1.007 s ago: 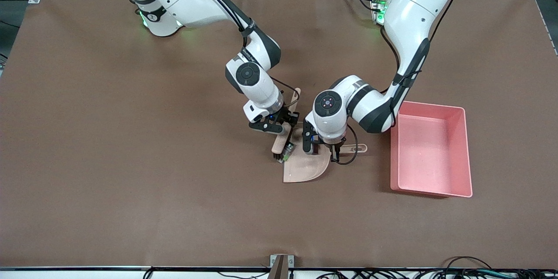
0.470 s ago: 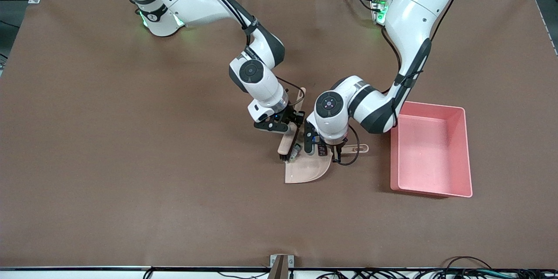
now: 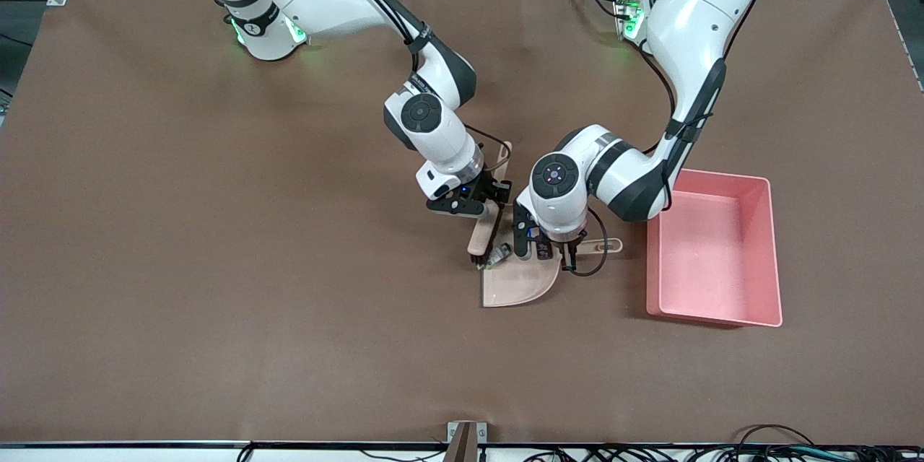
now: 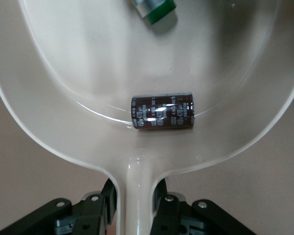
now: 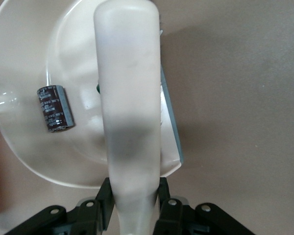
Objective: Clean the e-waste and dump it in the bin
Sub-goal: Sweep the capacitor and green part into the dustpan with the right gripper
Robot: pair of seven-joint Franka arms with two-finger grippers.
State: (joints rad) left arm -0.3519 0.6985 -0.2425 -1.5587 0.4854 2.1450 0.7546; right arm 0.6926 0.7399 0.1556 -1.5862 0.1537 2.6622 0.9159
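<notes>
Two arms meet mid-table beside the bin (image 3: 713,253). In the dustpan (image 3: 521,283) lie both e-waste parts: green-patched one (image 4: 155,10), black block (image 4: 162,112). Left gripper (image 4: 136,211) clamps the dustpan handle; right gripper (image 5: 133,205) clamps the brush (image 5: 129,98), over the dustpan's rim.

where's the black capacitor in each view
Front view: the capacitor lies in the dustpan, mostly hidden under the left gripper.
Left wrist view: capacitor mid-picture, in the pan near where the handle begins.
Right wrist view: capacitor in the pan, beside the brush.
Shared landmark: the dustpan.
</notes>
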